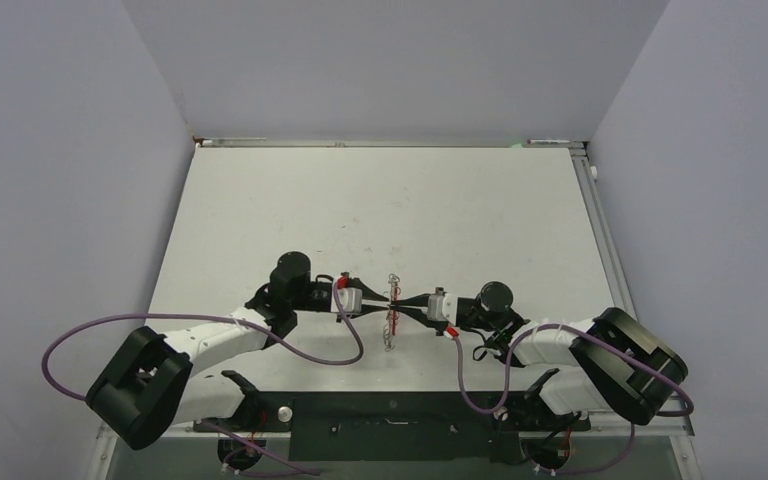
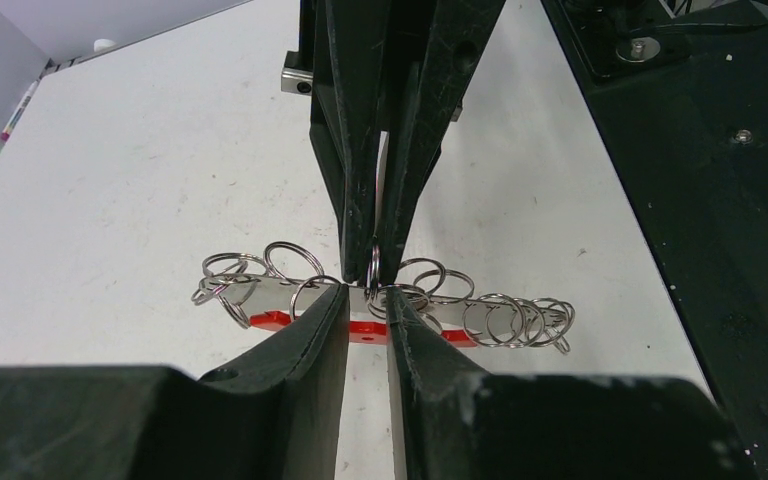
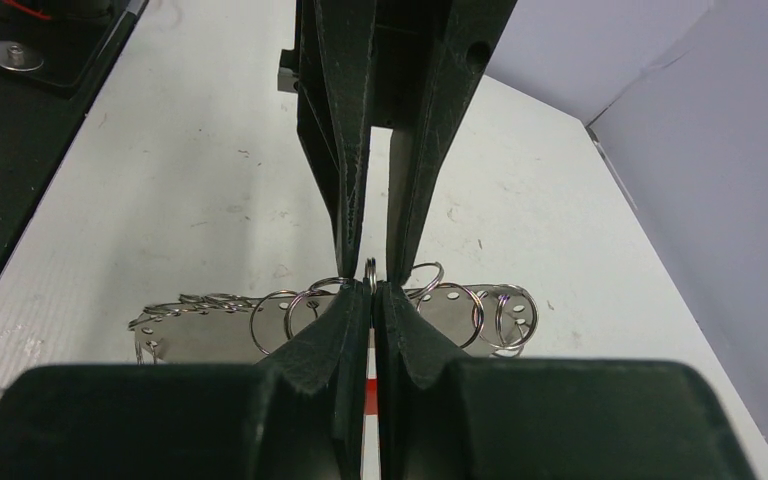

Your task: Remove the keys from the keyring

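The keyring (image 1: 392, 312) hangs above the white table between both grippers: a red strap piece (image 2: 365, 328), a flat silver metal piece with small holes (image 3: 200, 335) and several split rings (image 2: 505, 318). I cannot make out separate keys. One thin ring (image 3: 370, 268) stands upright. My right gripper (image 3: 371, 285) is pinched shut on that ring. My left gripper (image 2: 368, 297) faces it tip to tip. Its jaws stand a narrow gap apart around the same ring (image 2: 373, 268), and red shows through the gap. Both grippers meet at the table's near middle (image 1: 397, 303).
The black mounting plate (image 1: 390, 410) runs along the near edge and also shows in the left wrist view (image 2: 680, 200). Purple cables (image 1: 330, 350) loop beside both arms. A pen (image 2: 15, 110) lies at the table's far edge. Grey walls enclose the table.
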`<control>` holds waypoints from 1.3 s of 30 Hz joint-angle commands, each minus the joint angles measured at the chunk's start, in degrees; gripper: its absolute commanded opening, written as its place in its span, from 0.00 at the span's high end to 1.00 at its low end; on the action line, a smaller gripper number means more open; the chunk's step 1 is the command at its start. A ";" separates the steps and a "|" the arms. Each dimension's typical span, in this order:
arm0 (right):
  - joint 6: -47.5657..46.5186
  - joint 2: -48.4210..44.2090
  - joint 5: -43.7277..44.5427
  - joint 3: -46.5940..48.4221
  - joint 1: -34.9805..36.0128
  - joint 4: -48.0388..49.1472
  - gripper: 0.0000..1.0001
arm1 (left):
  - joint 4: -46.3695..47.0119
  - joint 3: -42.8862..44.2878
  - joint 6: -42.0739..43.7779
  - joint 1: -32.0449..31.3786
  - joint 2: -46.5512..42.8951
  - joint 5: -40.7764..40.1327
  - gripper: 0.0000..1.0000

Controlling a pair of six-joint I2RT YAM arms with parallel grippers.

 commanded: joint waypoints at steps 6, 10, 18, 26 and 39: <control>0.30 -1.78 -1.71 -0.03 1.06 4.79 0.95 | 7.89 -0.65 -0.94 -1.16 3.61 -1.59 0.88; -0.18 -2.81 -1.41 0.16 1.09 2.50 0.95 | 8.00 -0.63 -1.21 -1.16 3.29 -1.67 1.00; -4.91 -7.36 0.02 1.55 1.20 -12.38 0.68 | -5.93 0.40 3.37 -1.13 -2.65 -4.66 1.00; -12.38 -13.91 4.32 9.15 2.61 -42.62 0.43 | -18.37 2.67 5.73 -1.91 -5.73 -12.06 1.00; -11.87 -11.46 6.84 14.14 6.89 -47.58 0.53 | -21.53 4.01 8.70 -5.79 -6.97 -18.81 1.00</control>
